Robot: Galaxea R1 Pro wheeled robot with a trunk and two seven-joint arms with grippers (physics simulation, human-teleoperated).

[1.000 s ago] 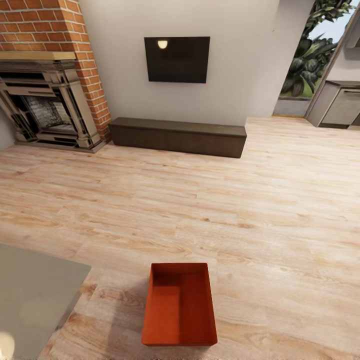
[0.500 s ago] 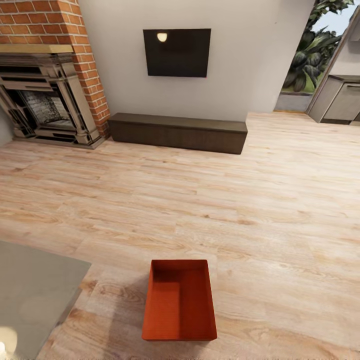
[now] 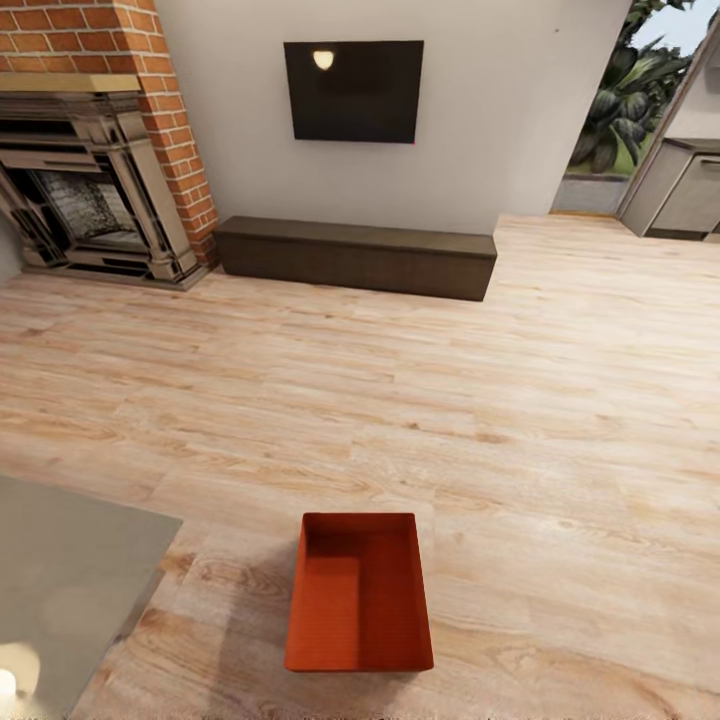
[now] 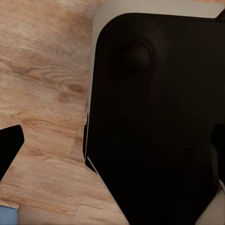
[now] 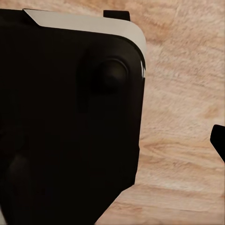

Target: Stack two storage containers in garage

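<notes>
box [image 3: 359, 592]: plain red-orange, lidless, thin-walled, sitting upright and empty on the wood floor [image 3: 560, 420] close ahead | table [image 3: 70, 570]: standing just left | cabinet [image 3: 356, 257], fireplace [image 3: 85, 190], TV [image 3: 353, 91]: standing far | grippers: opening impossible to tell

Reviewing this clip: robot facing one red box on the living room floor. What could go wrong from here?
1. The storage container sits low on the wood floor, close to the robot, so reaching it may need a deep bend.
2. Its thin, lidless walls could flex or slip in a pinch grasp.
3. The grey table stands close on the left and may crowd that arm.
</notes>
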